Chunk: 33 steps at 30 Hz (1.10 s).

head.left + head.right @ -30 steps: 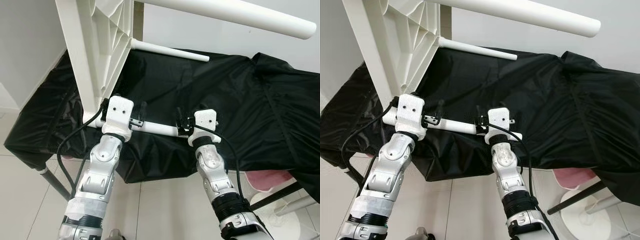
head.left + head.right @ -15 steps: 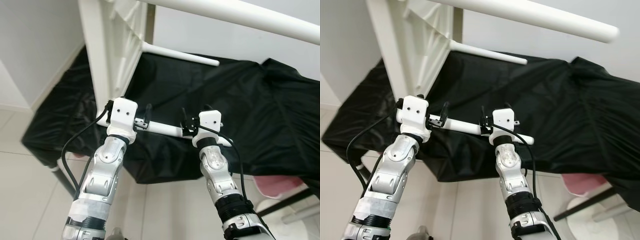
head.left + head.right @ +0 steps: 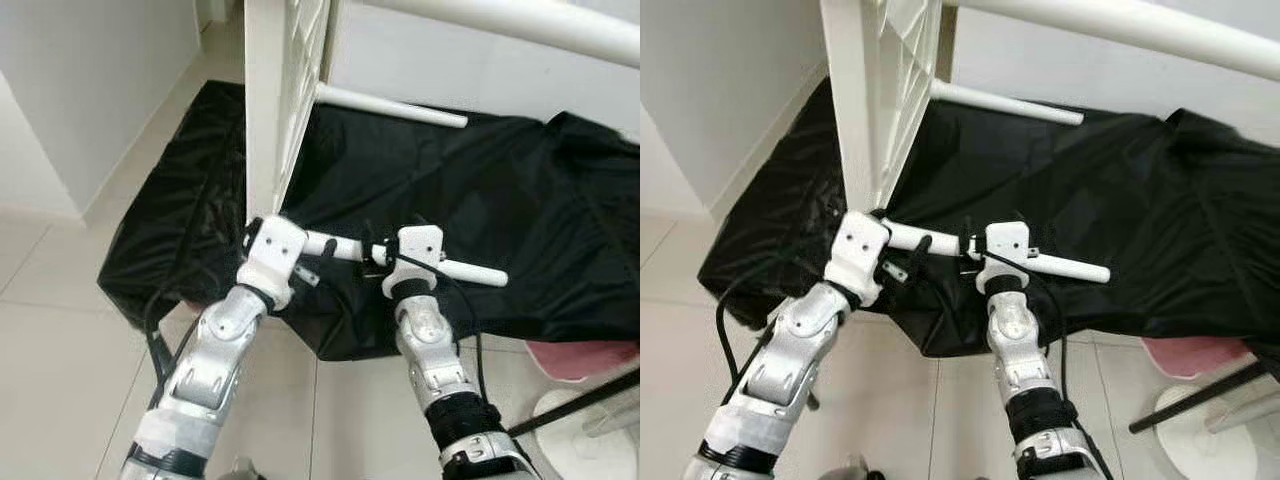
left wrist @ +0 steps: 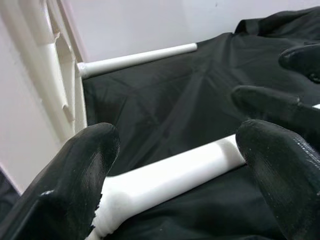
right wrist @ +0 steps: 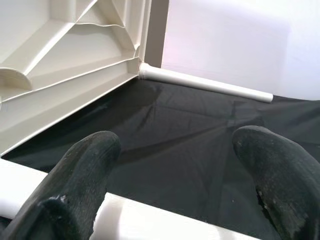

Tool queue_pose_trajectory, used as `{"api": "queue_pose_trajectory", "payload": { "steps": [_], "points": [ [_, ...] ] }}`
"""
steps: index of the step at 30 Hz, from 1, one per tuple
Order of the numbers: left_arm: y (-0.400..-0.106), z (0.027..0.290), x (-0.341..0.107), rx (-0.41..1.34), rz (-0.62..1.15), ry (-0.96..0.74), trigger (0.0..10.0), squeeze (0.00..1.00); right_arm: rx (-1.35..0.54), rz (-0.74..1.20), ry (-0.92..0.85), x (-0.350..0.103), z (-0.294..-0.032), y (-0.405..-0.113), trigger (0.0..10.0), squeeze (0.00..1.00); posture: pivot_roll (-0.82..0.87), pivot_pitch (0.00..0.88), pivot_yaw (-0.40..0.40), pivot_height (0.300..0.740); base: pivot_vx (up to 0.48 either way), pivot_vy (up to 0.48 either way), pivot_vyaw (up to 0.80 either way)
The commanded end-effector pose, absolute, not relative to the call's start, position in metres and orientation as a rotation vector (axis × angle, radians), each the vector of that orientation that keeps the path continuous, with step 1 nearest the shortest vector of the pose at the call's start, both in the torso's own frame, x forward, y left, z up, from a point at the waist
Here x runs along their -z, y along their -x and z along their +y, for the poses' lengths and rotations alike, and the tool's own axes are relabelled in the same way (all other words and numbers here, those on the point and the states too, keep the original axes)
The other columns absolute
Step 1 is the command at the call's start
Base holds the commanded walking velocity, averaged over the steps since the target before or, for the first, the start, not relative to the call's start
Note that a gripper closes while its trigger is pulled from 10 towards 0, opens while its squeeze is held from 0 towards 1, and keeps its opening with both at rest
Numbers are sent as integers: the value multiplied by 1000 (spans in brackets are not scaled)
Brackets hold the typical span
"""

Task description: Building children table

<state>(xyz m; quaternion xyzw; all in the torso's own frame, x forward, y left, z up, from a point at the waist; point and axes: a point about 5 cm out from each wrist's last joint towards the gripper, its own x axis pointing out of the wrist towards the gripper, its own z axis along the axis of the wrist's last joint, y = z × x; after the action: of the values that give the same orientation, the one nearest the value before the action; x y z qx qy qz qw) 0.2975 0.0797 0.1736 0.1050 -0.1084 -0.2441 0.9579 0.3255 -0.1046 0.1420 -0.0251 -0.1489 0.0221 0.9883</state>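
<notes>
A white children's table stands on edge on a black cloth, its tabletop [image 3: 265, 110] upright and its legs pointing right. Both grippers are at the near leg [image 3: 470, 271]. My left gripper [image 3: 318, 264] is by the leg's root at the tabletop, and in the left wrist view the leg [image 4: 175, 175] runs across between its spread fingers [image 4: 80, 180]. My right gripper [image 3: 371, 248] is at mid-leg, also open, with the leg [image 5: 150, 225] lying across its fingers [image 5: 85, 175]. Neither is clamped on it. The far leg [image 3: 390, 103] and an upper leg [image 3: 520, 20] stick out free.
The black cloth [image 3: 520, 200] covers a low frame and hangs over its front edge. Light floor tiles [image 3: 60, 340] lie left and in front. A pink object [image 3: 590, 358] and a white round base [image 3: 585, 430] sit at the lower right. A white wall [image 3: 90, 80] is on the left.
The tabletop has stayed as it stood but appears further right in view. My left forearm now slants in from the lower left. The camera has also shifted.
</notes>
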Motion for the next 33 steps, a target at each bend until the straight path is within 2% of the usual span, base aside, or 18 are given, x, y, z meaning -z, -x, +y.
{"api": "queue_pose_trajectory", "payload": {
  "steps": [1, 8, 9, 11, 12, 14, 15, 16, 17, 18, 28, 33],
  "points": [
    [-297, 77, -175, 509, -220, -205, 10000, 0, -24, -295, 55, -140, -110, -326, 10000, 0, 89, 62, -56, 740, 0, 0, 0],
    [-297, 80, -176, 501, -219, -212, 10000, 0, -10, -296, 62, -140, -113, -326, 10000, 0, 87, 68, -56, 740, 0, 0, 0],
    [-297, 80, -175, 503, -219, -215, 10000, 361, -7, -296, 63, -140, -114, -326, 10000, 0, 85, 74, -56, 740, 0, 0, 0],
    [-297, 80, -175, 504, -218, -216, 10000, 361, -5, -296, 64, -140, -115, -326, 10000, 0, 85, 74, -56, 740, 0, 0, 0],
    [-297, 80, -176, 501, -216, -209, 10000, 867, -2, -297, 65, -141, -116, -326, 10000, 0, 84, 77, -58, 740, 0, 0, 0],
    [-297, 81, -176, 494, -216, -207, 10000, 851, 0, -297, 65, -141, -117, -326, 10000, 0, 83, 78, -58, 740, 0, -157, 0],
    [-299, 82, -176, 479, -211, -214, 10000, 784, 0, -298, 66, -142, -117, -326, 10000, 0, 83, 78, -58, 740, 0, -349, 0],
    [-299, 82, -176, 479, -211, -214, 10000, 784, 0, -298, 66, -142, -117, -326, 10000, 0, 83, 78, -58, 740, 0, -349, 0],
    [-300, 83, -176, 468, -210, -224, 10000, 604, 0, -298, 67, -142, -117, -327, 10000, 0, 83, 78, -58, 740, 0, -371, 0],
    [-300, 83, -175, 467, -207, -220, 10000, 0, -1, -298, 67, -142, -116, -327, 10000, 0, 82, 79, -60, 740, 0, 0, 0],
    [-301, 84, -179, 451, -196, -118, 10000, 0, -5, -305, 74, -145, -118, -328, 10000, 0, 72, 88, -61, 740, 0, 0, 0],
    [-299, 82, -183, 505, -192, -95, 10000, 0, 30, -335, 104, -152, -131, -327, 10000, 0, 70, 91, -64, 740, 0, 0, 0]
  ]
}}
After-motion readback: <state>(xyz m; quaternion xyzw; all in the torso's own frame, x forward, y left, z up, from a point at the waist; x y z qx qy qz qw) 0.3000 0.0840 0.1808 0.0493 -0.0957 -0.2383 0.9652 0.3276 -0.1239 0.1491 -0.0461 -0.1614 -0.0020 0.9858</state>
